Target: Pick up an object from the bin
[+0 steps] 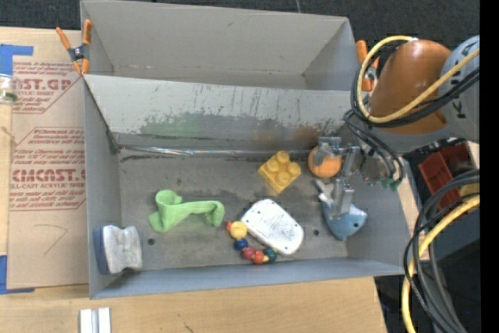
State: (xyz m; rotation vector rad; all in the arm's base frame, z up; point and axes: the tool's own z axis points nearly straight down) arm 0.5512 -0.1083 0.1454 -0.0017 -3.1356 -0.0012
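hovering at the bin's (pixel 210 51) right end, my gripper (pixel 339 195) sits between orange ball (pixel 322 163) and blue-grey lump (pixel 345 224); its grip i cannot tell.

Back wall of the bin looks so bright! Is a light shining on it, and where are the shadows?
In the camera view, the sloped back wall catches the light and looks paler than the darker floor. Also in the camera view, shadows are soft, with faint ones under the green curved toy and beside the yellow brick. The white oval thing shows no strong glare.
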